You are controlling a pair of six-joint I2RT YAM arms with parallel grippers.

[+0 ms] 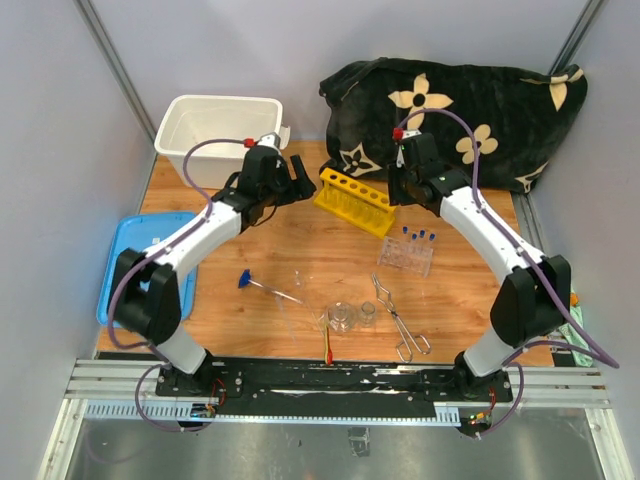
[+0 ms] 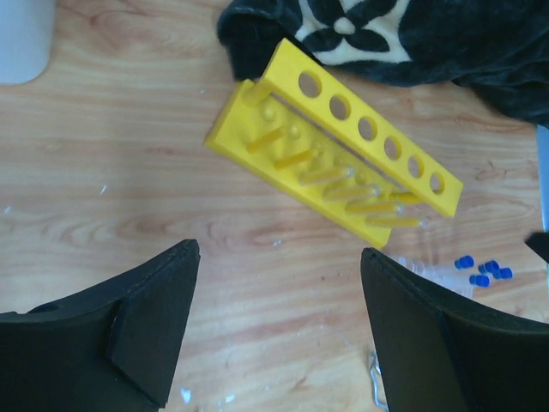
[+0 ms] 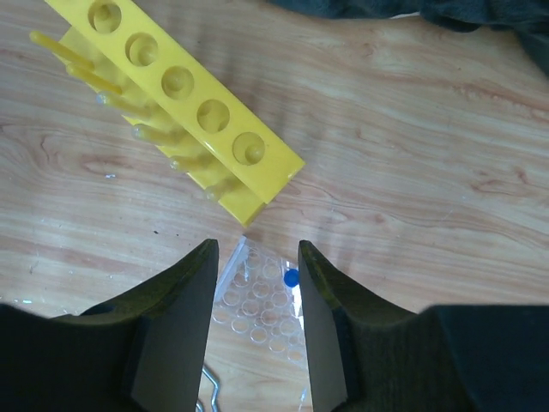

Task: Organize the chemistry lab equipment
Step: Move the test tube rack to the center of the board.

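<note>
Black fingers of the left gripper fill the lower corners of the left wrist view. They stand wide apart with nothing between them, hovering over bare wood of the table short of the yellow holed tube rack. Right gripper: jaws parted, clamped on nothing, poised above the spot where the yellow rack's right end comes close to the clear plastic rack. Yellow holed tube rack: one, set diagonally toward the far side of the table, holed plate uppermost, pegs along its base, left end just beside the black flowered cloth. Clear plastic rack: one, just beside the yellow rack's right end on the near side, holding blue-capped clear tubes, four caps showing in the top view. Metal tongs: one pair, lying flat nearer the arms, loop handles toward the near edge. Small glass beakers: two, side by side, just left of the tongs. Red-tipped stick: one, lying on the near side of the left beaker, close to the table's near edge. Thin rod with a blue end: one, lying left of the beakers. White plastic tub: far left corner, behind the left gripper. Blue lid: flat at the left edge, beside the left arm.
</note>
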